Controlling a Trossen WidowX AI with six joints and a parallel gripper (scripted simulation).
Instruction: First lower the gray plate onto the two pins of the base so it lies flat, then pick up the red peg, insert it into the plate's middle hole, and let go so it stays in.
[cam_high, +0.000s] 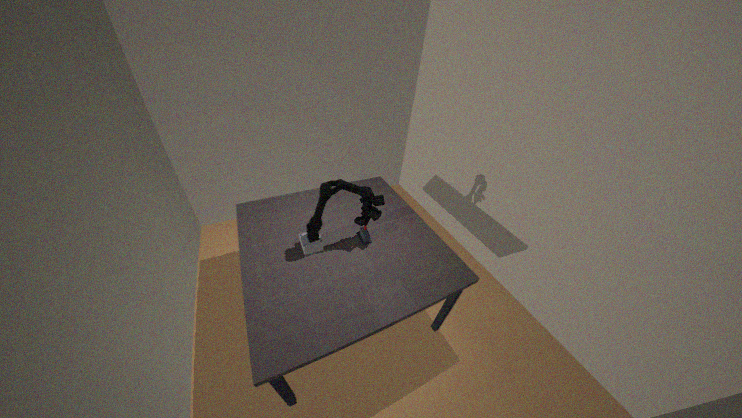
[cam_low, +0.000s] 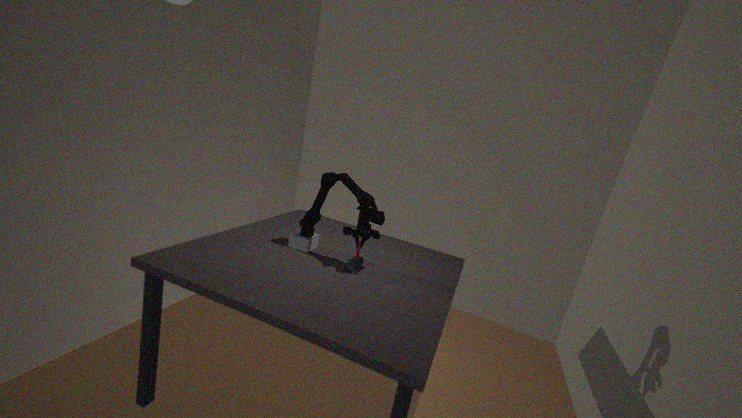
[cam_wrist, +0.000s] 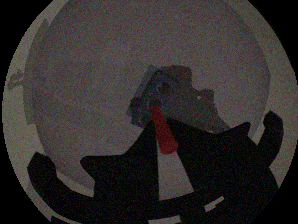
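Observation:
The red peg (cam_high: 365, 227) (cam_low: 358, 249) (cam_wrist: 165, 134) is upright, held in my gripper (cam_low: 359, 241) (cam_wrist: 160, 123), which is shut on it. The peg's lower end is over the middle of the gray plate (cam_wrist: 171, 84) in the wrist view. It is close to the plate's top or at its middle hole; whether the tip is inside the hole cannot be told. The plate seems to lie flat on the base (cam_high: 363, 243) (cam_low: 355, 264), but the arm's shadow darkens both and the pins are hard to make out.
The dark table (cam_high: 332, 301) (cam_low: 290, 280) carries the arm's pale mounting block (cam_high: 312, 245) (cam_low: 303, 242), left of the base in the top and exterior views. The arm (cam_high: 338, 184) (cam_low: 337, 177) arches above the table between the block and the base. Its shadow falls around the base.

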